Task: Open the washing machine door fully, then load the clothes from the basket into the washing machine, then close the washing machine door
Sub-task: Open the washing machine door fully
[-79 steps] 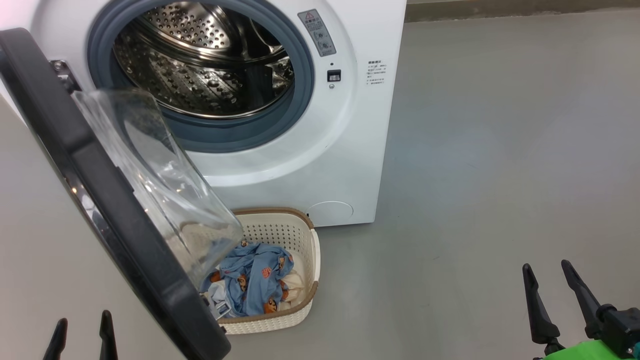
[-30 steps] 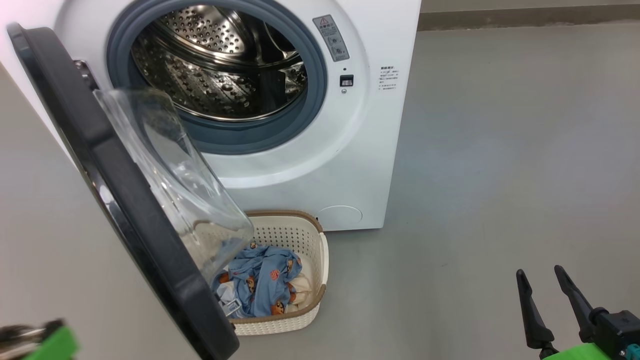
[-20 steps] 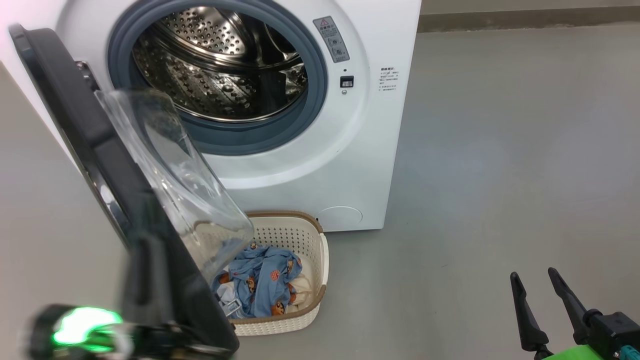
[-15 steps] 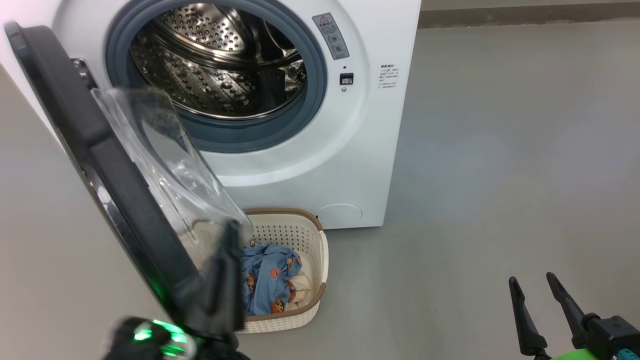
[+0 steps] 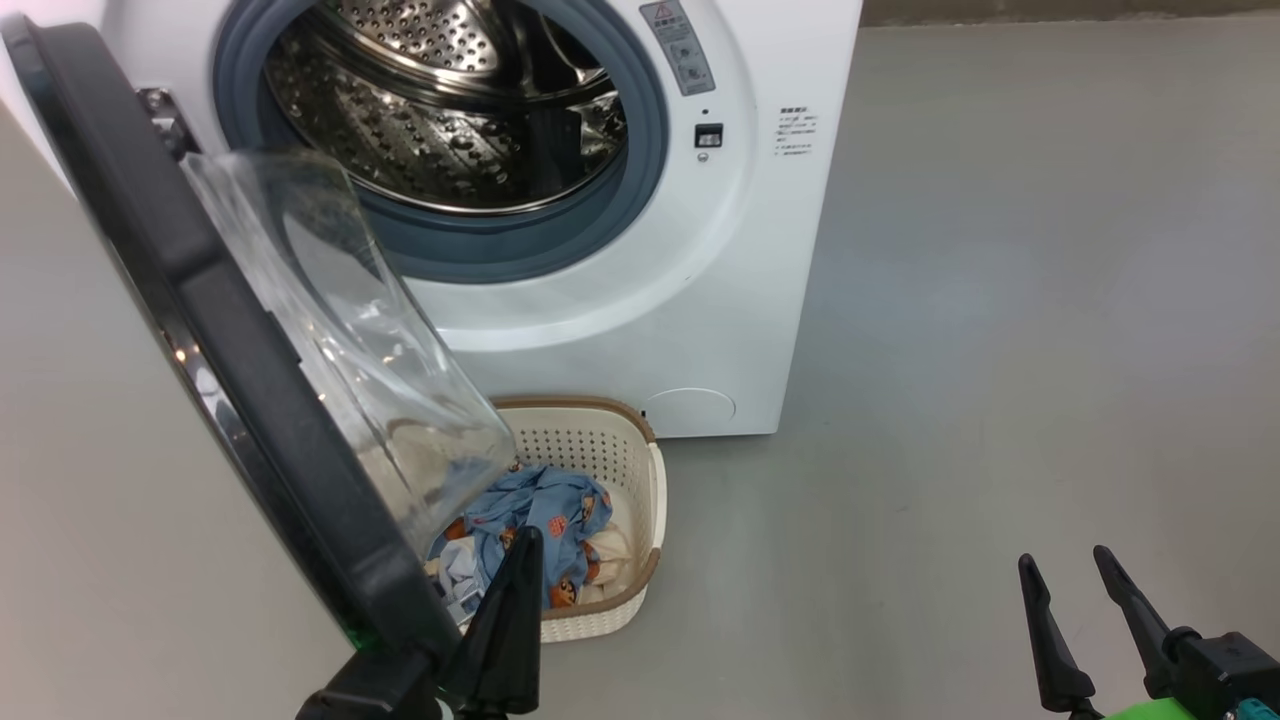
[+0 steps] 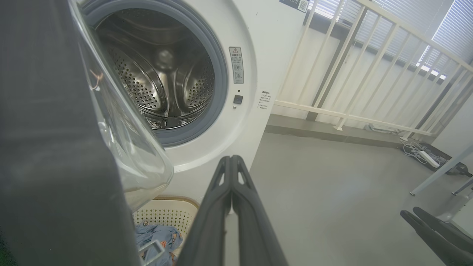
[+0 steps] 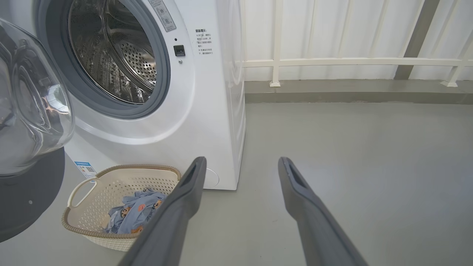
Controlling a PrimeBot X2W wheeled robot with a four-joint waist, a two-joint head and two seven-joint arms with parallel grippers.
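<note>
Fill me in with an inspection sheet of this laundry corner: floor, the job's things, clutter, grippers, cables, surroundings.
Surface: smooth grey floor.
Job's things: big white front-loading washing machine, no clothes seen in its steel drum; its round black glass-bowled door is swung open to the left; a small cream perforated basket with brown rim on the floor before the machine holds light blue printed clothes.
Clutter: dark items around the power strip by the railing.
Grippers: left gripper shut, empty, by the basket's near edge; right gripper open, empty, far right.
Cables: white power strip with cords on the floor.
Surroundings: white railing, window blinds.
</note>
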